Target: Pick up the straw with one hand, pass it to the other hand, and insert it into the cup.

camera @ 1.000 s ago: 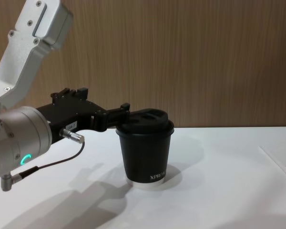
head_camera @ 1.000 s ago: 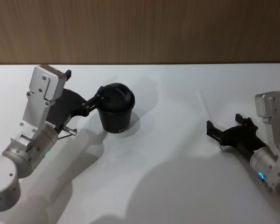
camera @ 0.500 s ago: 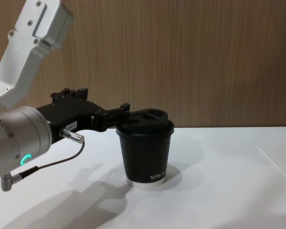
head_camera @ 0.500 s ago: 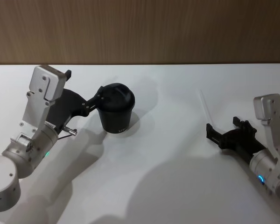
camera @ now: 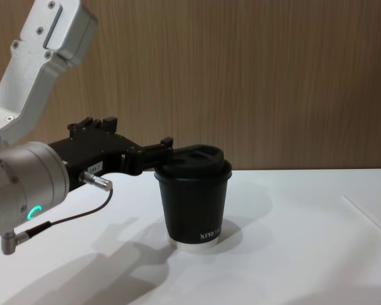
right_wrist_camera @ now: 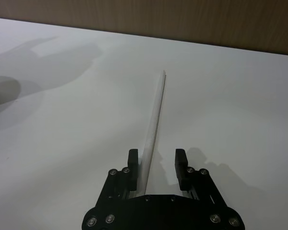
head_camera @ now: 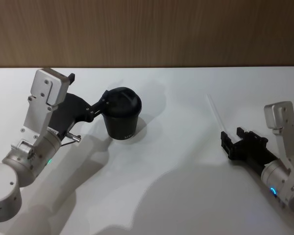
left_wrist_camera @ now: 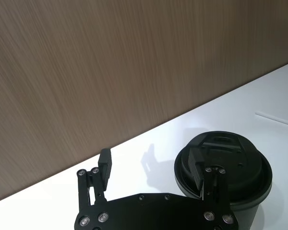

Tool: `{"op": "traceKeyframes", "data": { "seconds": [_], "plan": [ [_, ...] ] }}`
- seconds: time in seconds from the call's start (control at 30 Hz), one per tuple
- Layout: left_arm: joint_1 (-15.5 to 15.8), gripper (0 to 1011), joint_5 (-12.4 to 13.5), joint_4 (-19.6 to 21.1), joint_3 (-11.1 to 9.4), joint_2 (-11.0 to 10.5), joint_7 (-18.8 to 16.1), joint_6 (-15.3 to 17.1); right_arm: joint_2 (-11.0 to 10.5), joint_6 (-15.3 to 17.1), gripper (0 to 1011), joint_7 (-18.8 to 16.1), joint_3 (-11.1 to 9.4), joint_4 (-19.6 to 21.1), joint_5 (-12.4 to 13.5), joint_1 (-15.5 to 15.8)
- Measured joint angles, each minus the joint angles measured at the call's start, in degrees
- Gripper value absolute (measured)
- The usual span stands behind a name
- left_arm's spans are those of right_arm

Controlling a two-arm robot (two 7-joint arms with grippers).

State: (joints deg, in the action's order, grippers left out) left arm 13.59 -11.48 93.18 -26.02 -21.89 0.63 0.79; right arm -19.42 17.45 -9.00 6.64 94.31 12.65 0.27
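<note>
The right hand [head_camera: 232, 137] has drawn back slightly over the desk [head_camera: 176, 196], fingers apart and empty. The straw [head_camera: 215, 113] lies flat, its near end between them, likely lined up for pickup. The left hand [head_camera: 87, 89] is open, one finger against the cup [head_camera: 122, 115].

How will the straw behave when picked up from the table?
The straw is thin and long, so probably light and bendy. Flat on the smooth table, it may slide or roll as the open right gripper closes. The left gripper is at the cup.
</note>
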Motion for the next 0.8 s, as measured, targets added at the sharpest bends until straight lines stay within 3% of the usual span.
{"op": "traceKeyframes", "data": {
  "seconds": [0.5,0.8],
  "plan": [
    [0.0,1003,0.0,0.0,0.0,0.0,0.0,0.0,0.28,0.24,63,-1.03,0.04,0.57,-0.54,0.48],
    [0.0,1003,0.0,0.0,0.0,0.0,0.0,0.0,0.75,-0.25,1,-1.39,0.04,0.83,-0.94,0.63]
  ]
}}
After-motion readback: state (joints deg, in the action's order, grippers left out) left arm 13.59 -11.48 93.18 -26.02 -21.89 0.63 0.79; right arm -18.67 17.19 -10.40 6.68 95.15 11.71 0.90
